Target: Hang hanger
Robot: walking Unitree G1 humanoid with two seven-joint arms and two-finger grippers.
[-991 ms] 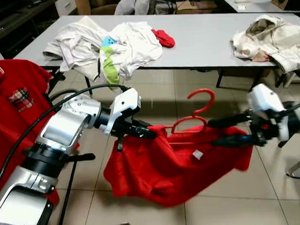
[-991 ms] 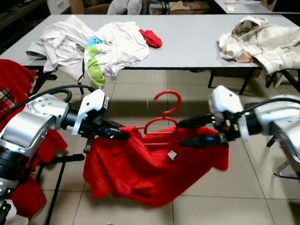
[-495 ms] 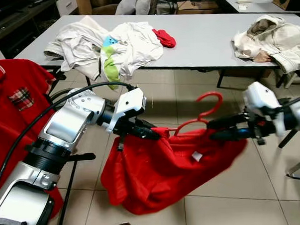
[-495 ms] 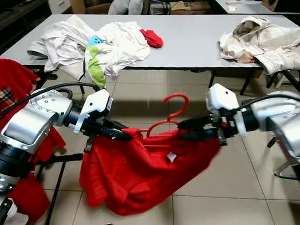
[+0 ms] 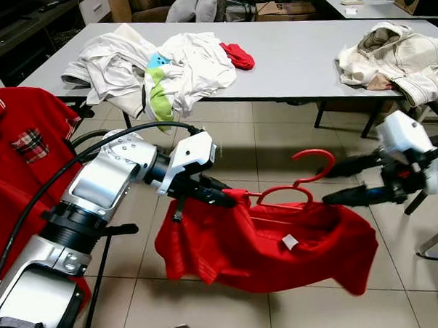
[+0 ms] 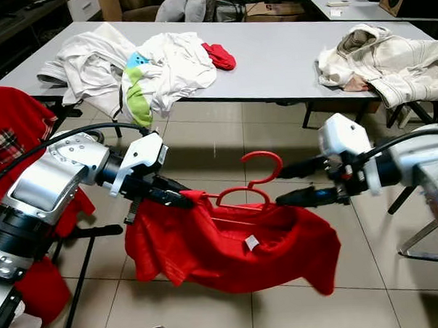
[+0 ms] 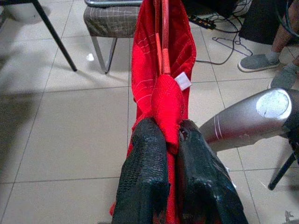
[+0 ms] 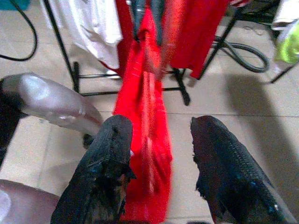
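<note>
A red shirt [image 5: 266, 242] hangs on a red hanger [image 5: 312, 160] above the tiled floor in front of me. My left gripper [image 5: 226, 199] is shut on the shirt's left shoulder, with red cloth bunched between the fingers [image 7: 149, 140] in the left wrist view. My right gripper [image 5: 336, 181] stands open just right of the hanger, apart from the cloth. In the right wrist view its two fingers [image 8: 112, 144] are spread wide and the shirt [image 8: 145, 130] lies beyond them. The shirt's right end sags low.
A grey table [image 5: 308, 51] behind holds a heap of white clothes [image 5: 156, 65], a red item [image 5: 237, 56] and a cream jacket [image 5: 396, 54]. Red garments [image 5: 22, 143] hang on a rack at my left. A chair leg [image 5: 435, 245] stands at the right.
My right gripper has opened and let go of the shirt's right side. That end of the shirt has dropped. The left gripper keeps its hold.
</note>
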